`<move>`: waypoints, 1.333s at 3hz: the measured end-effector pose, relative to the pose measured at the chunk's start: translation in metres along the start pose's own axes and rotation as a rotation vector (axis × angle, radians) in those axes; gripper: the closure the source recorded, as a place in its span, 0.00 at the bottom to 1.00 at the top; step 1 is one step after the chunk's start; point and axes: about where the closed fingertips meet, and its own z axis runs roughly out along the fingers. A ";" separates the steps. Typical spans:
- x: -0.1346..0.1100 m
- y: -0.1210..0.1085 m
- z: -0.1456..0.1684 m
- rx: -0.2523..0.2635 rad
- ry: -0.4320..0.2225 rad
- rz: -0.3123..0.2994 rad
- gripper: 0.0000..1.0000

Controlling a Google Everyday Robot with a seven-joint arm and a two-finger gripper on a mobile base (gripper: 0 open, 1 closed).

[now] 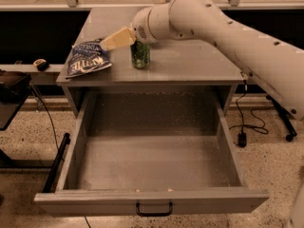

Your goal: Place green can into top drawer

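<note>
The green can [140, 56] stands upright on the cabinet top [199, 63], near its front edge and left of centre. Its top is hidden behind my wrist. My gripper [114, 39] hangs just above and to the left of the can, pointing left toward the chip bag, and does not visibly hold the can. The top drawer [152, 201] is pulled fully out below, with a grey speckled inside and nothing in it. Its small black handle [154, 209] is at the centre of the front panel.
A blue chip bag [88, 60] lies on the cabinet top to the left of the can. My white arm [247, 42] reaches in from the right over the cabinet. A cable and plug [241, 137] lie on the floor at the right, and a dark cart [12, 96] stands at the left.
</note>
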 end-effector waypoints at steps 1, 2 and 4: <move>0.015 -0.007 0.017 -0.004 0.009 0.034 0.03; 0.012 -0.009 0.015 -0.004 0.007 0.040 0.26; 0.002 -0.010 0.011 -0.004 0.007 0.040 0.50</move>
